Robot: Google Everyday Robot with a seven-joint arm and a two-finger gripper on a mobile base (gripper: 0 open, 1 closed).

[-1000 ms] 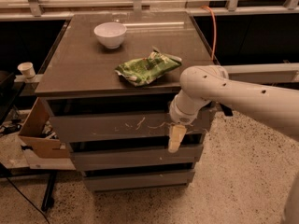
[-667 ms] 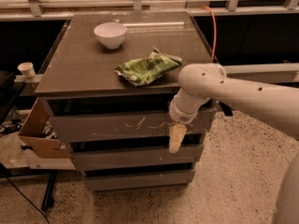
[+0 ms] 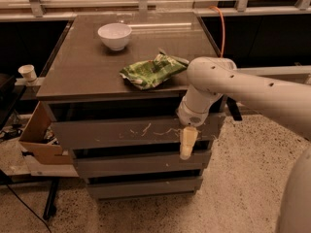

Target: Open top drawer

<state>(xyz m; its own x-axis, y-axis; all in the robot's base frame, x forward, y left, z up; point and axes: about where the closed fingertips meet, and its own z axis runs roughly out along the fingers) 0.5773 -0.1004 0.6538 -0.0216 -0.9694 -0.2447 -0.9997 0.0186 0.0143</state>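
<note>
The top drawer (image 3: pixel 112 132) is the wide grey-brown front under the cabinet top, with whitish scratch marks across its middle and right. It sits a little forward of the two shorter grey fronts below it. My gripper (image 3: pixel 186 144) hangs from the white arm in front of the drawer's right part, its cream fingertip reaching down to the drawer's lower edge. The arm comes in from the right and hides part of the drawer's right half.
On the cabinet top (image 3: pixel 77 67) stand a white bowl (image 3: pixel 114 35) at the back and a green crumpled bag (image 3: pixel 153 71) near the front right. A cardboard box (image 3: pixel 41 137) sits at the cabinet's left, a paper cup (image 3: pixel 28 73) on a ledge.
</note>
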